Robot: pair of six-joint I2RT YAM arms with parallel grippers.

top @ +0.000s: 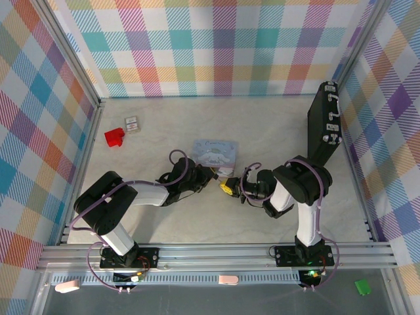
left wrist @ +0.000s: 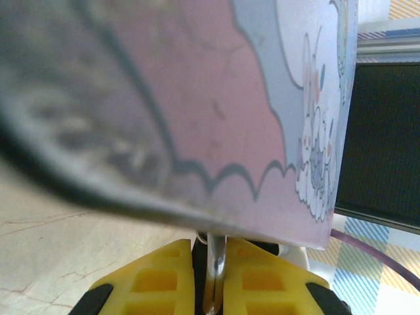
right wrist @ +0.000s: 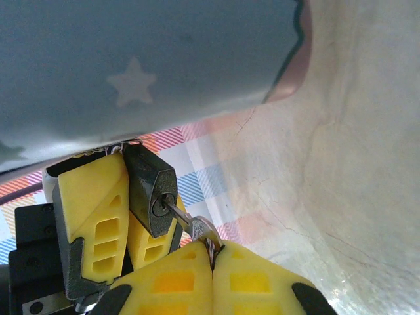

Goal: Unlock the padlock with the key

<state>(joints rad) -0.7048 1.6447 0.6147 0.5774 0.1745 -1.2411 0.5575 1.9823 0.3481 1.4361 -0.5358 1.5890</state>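
Pastel plaid walls close in a pale marbled bench [top: 197, 216]. From above, our left tool [top: 213, 176] and right tool [top: 233, 188] meet nose to nose near the middle, just at 6 o'clock of a pale blue tin [top: 215, 152]. A black case [top: 325, 125] leans at 3 o'clock, and a red block [top: 114, 136] and a small card [top: 132, 123] lie at 10 o'clock.

On the left wrist, our yellow fingers [left wrist: 164, 279] are pressed together on a thin silvery sliver [left wrist: 215, 259], too blurred to name, with the tin looming at 12 o'clock.

On the right wrist, the padlock [right wrist: 152, 187] sits at 9 o'clock, pinched by the left tool. The key [right wrist: 193, 226] is in its keyhole, its head pinched by our right tool at 6 o'clock. Both pieces look like small, stiff, smooth metal: light, yet apt to slip or twist. We judge the key's flat head the best hold for turning, and the padlock's body sides best for bracing.
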